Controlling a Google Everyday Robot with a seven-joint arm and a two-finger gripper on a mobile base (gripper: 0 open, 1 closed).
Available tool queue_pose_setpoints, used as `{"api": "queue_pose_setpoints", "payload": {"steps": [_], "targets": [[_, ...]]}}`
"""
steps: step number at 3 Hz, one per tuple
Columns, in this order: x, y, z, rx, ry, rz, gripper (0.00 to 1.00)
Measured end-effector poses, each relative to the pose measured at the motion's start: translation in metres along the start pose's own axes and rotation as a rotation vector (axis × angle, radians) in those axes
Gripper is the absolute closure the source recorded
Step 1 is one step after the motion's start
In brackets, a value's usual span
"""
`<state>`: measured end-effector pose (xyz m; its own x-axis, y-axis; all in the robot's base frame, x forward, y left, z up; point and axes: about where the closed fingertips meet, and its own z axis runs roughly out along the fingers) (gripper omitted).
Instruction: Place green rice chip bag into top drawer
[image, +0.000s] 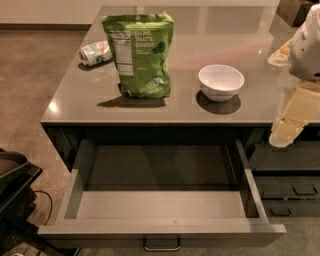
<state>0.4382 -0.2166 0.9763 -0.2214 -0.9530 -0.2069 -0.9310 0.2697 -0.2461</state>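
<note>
From the one camera view, nothing of the job looks done beyond the opening: the drawer (75, 192) is pulled well out below the counter (250, 30), its pale inside bare, bar handle toward me. The bag (142, 55) stands upright on the counter, near the front edge and above the drawer's left half, untouched by the arm. The gripper (286, 131) hangs at the far right, down past the counter's front edge and well apart from the bag; it is spread open, and nothing shows in it. By my reckoning the whole carry is left: reach across, take the bag, lift it clear of the edge and lower it in. A white bowl (221, 82) sits between the arm's side and the bag, so a straight sideways reach could clip it. A crushed can (95, 52) lies on its side just behind the bag's left, and a tall pouch may tip if nudged. Smaller dark drawers (295, 187) sit shut at the right.
</note>
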Motion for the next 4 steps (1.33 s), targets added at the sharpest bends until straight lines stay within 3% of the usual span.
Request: {"api": "queue_pose_setpoints", "payload": {"steps": [1, 2, 3, 4], "targets": [[0.000, 0.000, 0.000, 0.000, 0.000, 0.000, 0.00], [-0.002, -0.014, 0.006, -0.001, -0.041, 0.017, 0.00], [-0.020, -0.041, 0.019, -0.018, -0.105, -0.001, 0.00], [-0.075, -0.090, 0.033, -0.015, -0.178, -0.088, 0.00]]}}
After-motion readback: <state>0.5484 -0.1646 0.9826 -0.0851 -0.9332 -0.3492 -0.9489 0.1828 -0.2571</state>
